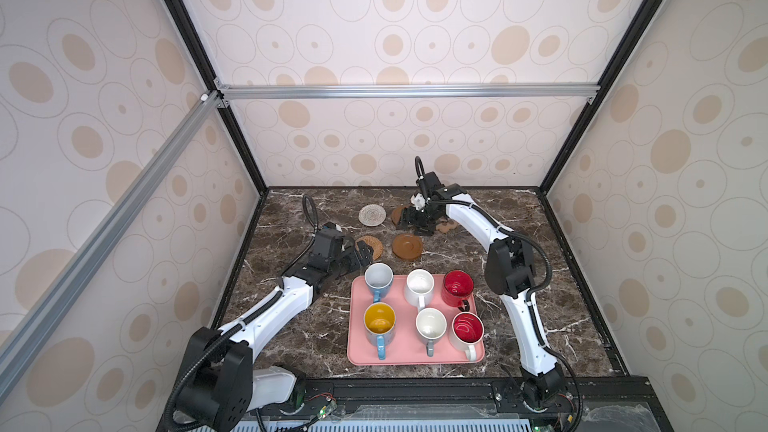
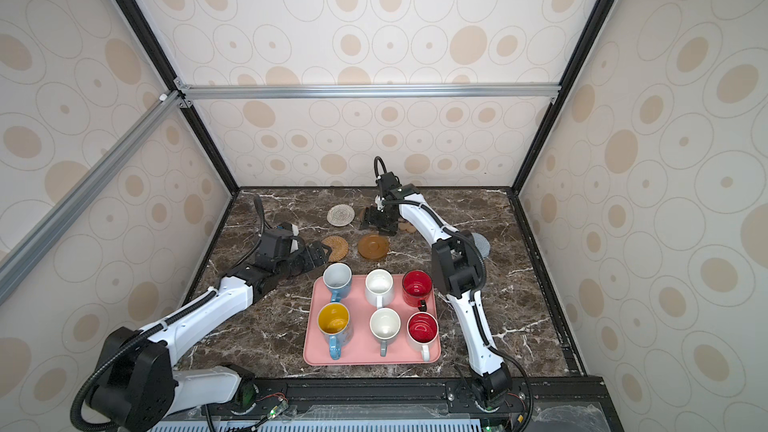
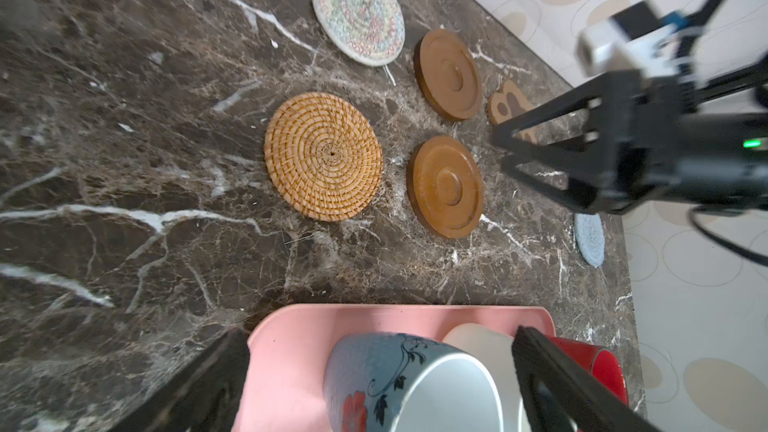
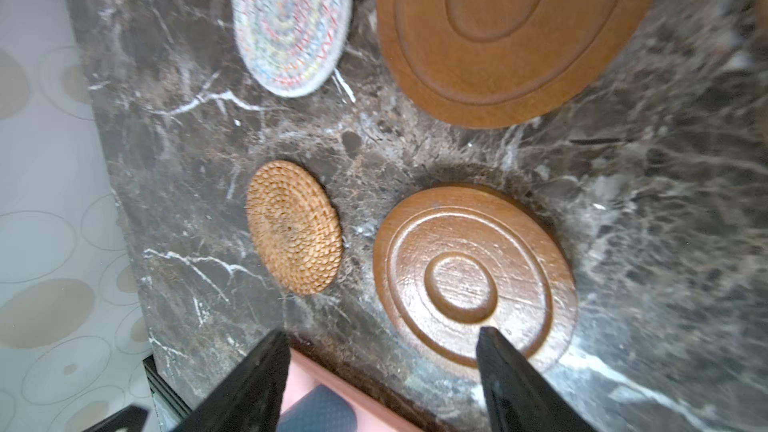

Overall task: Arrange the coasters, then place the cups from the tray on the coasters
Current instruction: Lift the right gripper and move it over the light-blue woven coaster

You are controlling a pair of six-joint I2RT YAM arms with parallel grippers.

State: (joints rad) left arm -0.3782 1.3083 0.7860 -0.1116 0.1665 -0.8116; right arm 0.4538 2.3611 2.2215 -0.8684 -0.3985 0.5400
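A dark brown marble desk fills the lower middle of both top views. Two white-and-black arms reach in from the bottom edge. The left arm stretches toward the centre. The left jaws are spread wide and empty, just above the tray's upper left corner. The right arm bends to the upper centre of the desk, where the right jaws stand partly open, holding nothing, low over the coasters. The pink tray lies at lower centre with six upright mugs in two rows. The upper row has the blue mug with white inside, a white mug and the all-red mug. The lower row has the blue mug with yellow inside, a second white mug and the white mug with red inside. Above the tray lie the flat coasters: a grey-white woven round, a tan rattan round, a nearer brown disc, a farther brown disc, a brown paw shape to the right of the right jaws, and a pale blue-grey round at right.
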